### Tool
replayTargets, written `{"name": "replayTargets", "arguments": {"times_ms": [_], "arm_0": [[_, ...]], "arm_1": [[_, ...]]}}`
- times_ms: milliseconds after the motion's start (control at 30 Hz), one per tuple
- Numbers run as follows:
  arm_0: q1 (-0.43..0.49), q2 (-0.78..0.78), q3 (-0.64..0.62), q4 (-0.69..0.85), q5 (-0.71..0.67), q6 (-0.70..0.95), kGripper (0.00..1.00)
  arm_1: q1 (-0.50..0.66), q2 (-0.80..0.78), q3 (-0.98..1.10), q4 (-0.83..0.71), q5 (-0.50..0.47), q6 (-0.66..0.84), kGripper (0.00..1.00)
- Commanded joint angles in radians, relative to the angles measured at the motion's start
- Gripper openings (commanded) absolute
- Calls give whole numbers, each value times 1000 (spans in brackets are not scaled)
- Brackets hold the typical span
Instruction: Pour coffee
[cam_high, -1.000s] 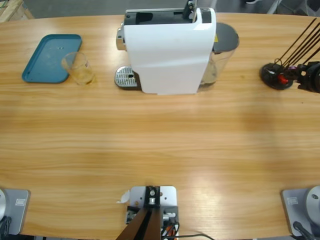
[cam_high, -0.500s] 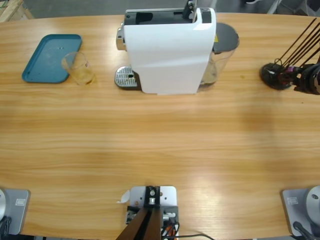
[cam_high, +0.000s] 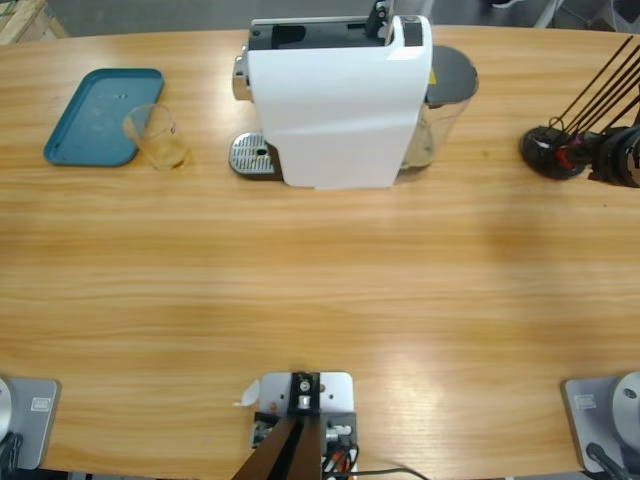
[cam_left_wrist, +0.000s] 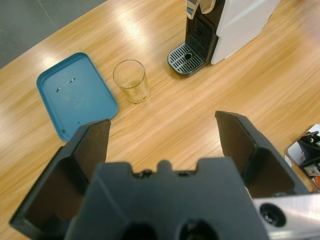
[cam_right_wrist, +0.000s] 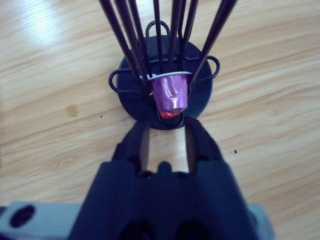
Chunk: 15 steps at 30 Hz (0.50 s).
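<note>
Bench (cam_high: 320, 300): long pale wood, carrying everything else; most of its near half is bare.
Coffee machine (cam_high: 335, 100): white body with a black top, standing at twelve o'clock of the bench's middle; a round perforated drip tray (cam_high: 252, 155) sits at its left foot, and a clear water tank with a dark lid (cam_high: 445, 90) is at its right.
Tray (cam_high: 103, 115): teal, rounded corners, lying flat at about ten o'clock, well apart from the machine.
Tumbler (cam_high: 157, 137): small, clear, upright, with a faint yellowish tint, just beside the tray's right edge, between tray and drip tray.
Coffee: no dark liquid shows in the tumbler or anywhere on the bench.
Capsule rack (cam_high: 552, 150): black wire stand on a round base at about two o'clock, thin rods fanning up and outward.
Capsule (cam_right_wrist: 171, 93): purple, foil rim, lodged low between the rods.
Right claw (cam_right_wrist: 167, 131): jaws parted narrowly, empty, tips at the rack's base just below the capsule, not gripping it.
Left claw (cam_left_wrist: 162, 140): spread wide, holding nothing, high above the bench, looking down on tray, tumbler and drip tray.
</note>
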Motion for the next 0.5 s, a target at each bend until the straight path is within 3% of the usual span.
{"name": "replayTargets", "arguments": {"times_ms": [33, 433, 467, 500], "arm_0": [[-7, -9, 40, -12, -9, -13, 904], [-8, -16, 43, -14, -9, -13, 904], [-8, -17, 43, -14, -9, -13, 904], [-8, -17, 43, -14, -9, -13, 904]], "arm_1": [[-9, 13, 15, -31, 28, -25, 0], [-10, 13, 29, -54, 36, -42, 0], [-10, 15, 30, -54, 32, -39, 413], [-10, 18, 29, -54, 31, -35, 732]]}}
